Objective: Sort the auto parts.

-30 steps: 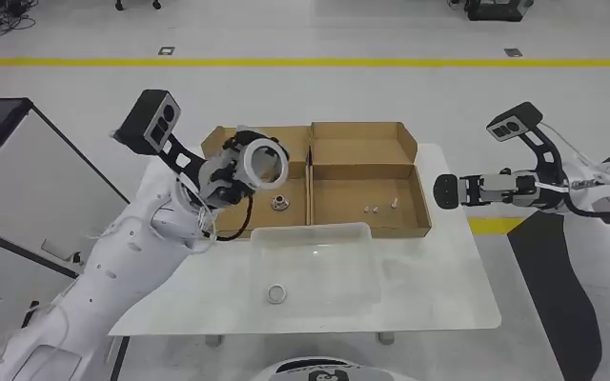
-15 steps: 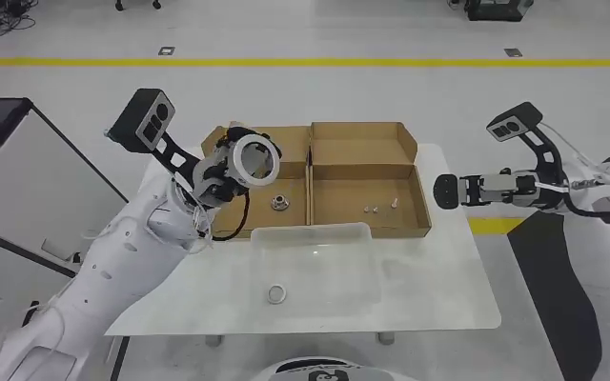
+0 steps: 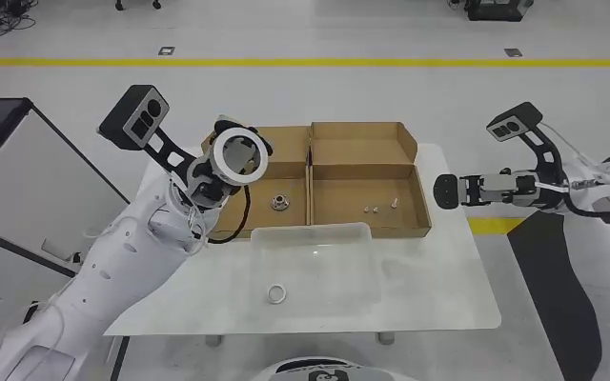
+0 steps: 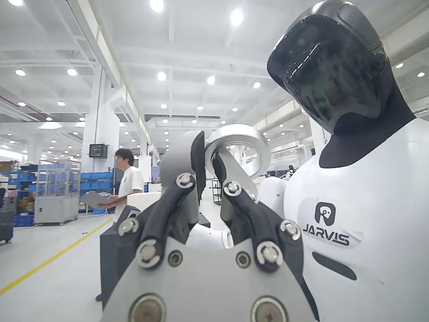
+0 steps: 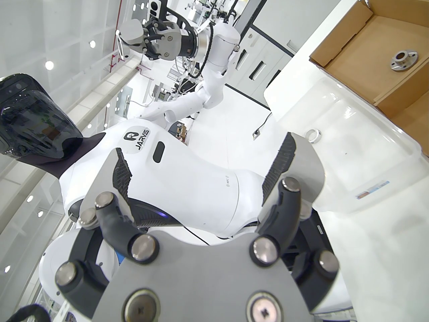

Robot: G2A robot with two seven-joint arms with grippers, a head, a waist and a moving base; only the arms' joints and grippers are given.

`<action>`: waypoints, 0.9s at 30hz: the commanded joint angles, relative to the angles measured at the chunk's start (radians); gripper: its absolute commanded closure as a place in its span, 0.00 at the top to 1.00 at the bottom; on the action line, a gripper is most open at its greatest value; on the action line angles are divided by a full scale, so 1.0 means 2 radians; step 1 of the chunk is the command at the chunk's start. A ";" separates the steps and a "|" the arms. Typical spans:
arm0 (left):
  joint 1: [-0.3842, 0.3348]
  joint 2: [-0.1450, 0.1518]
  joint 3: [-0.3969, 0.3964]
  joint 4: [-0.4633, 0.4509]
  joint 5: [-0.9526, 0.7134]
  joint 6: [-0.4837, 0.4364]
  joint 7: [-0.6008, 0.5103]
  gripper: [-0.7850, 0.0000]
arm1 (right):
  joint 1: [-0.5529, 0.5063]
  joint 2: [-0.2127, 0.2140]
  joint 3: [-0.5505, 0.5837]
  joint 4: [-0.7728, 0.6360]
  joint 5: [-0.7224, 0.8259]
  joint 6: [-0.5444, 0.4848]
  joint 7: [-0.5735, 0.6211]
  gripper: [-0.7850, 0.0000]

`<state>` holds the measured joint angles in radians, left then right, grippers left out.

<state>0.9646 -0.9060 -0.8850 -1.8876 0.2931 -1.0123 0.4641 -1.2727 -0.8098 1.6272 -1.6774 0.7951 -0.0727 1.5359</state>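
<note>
Silvery metal, the large ring (image 4: 234, 132) is clamped in the left gripper (image 4: 209, 160), one finger inside the band and one outside (a narrow pinch on the rim). Seen from the top, it is held raised toward the ten o'clock corner of the table (image 3: 448, 286), above the left compartment of the cardboard box (image 3: 362, 143). The right gripper (image 3: 444, 190) hangs off the table's three o'clock side, fingers spread wide on nothing. A flanged metal hub (image 3: 279, 201) lies in the left compartment and small screws (image 3: 379, 205) in the right. A small white ring (image 3: 276, 293) lies in the clear bin (image 3: 310, 229) at six o'clock.
</note>
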 commanded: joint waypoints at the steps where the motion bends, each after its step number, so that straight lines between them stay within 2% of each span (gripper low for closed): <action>1: 0.000 0.000 0.000 0.000 0.000 0.000 0.000 0.00 | 0.000 0.000 0.000 0.000 0.000 0.000 0.000 1.00; 8: 0.001 0.000 0.000 0.000 0.000 0.003 -0.002 0.00 | 0.000 0.000 0.000 0.000 0.000 0.000 0.000 1.00; 20: 0.017 -0.004 -0.011 0.052 -0.028 0.086 -0.135 0.00 | 0.000 0.000 0.000 0.000 0.000 0.000 0.000 1.00; 27: -0.004 -0.009 -0.030 0.088 -0.020 0.138 -0.194 0.00 | 0.000 0.000 0.000 0.000 0.000 0.000 0.000 1.00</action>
<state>0.9673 -0.9230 -0.9399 -1.7283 0.2349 -0.7528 0.1012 -1.2727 -0.8098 1.6272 -1.6774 0.7951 -0.0727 1.5359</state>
